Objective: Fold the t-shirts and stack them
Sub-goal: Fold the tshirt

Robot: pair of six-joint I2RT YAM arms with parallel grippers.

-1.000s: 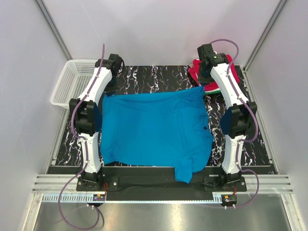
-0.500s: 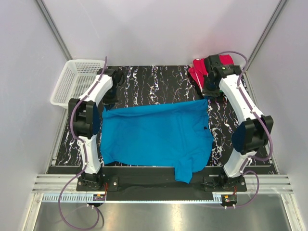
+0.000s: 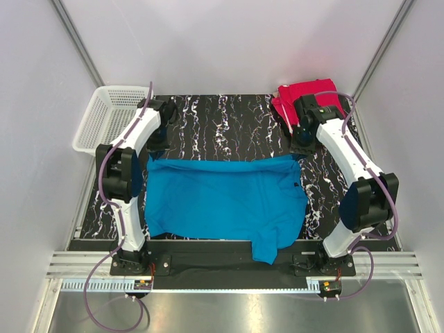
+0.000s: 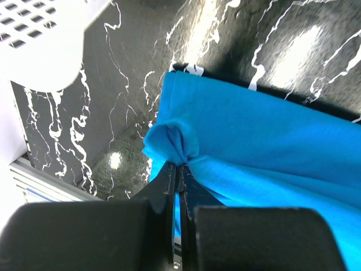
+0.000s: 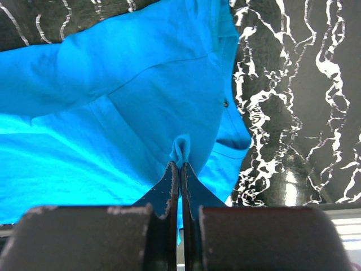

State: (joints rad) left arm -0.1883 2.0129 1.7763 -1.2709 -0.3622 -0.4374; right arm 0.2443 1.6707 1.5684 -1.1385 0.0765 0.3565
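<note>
While the blue t-shirt (image 3: 222, 201) lies spread at centre frame on the marbled table (image 3: 229, 118), the left gripper (image 4: 179, 167) and right gripper (image 5: 180, 165) each clench a bunched pinch of its upper corners. The red t-shirt (image 3: 309, 94) lies folded at upper right.

Overhead view: bright, even light from above, sharp throughout, with short soft shadows under both arms; the enclosure walls (image 3: 222, 41) read pale and slightly washed out. Left wrist view: strong glare patches on the glossy marbled table (image 4: 304, 45) at upper right and a smaller one at lower left. The white basket (image 4: 39, 39) is overexposed and blurred at the corner, and the body of the left gripper (image 4: 179, 165) is dark and out of focus. Right wrist view: the blue t-shirt (image 5: 113, 113) is heavily saturated, darker toward the top. One glare spot on the table at lower right; the body of the right gripper (image 5: 180, 165) is blurred and underexposed.
</note>
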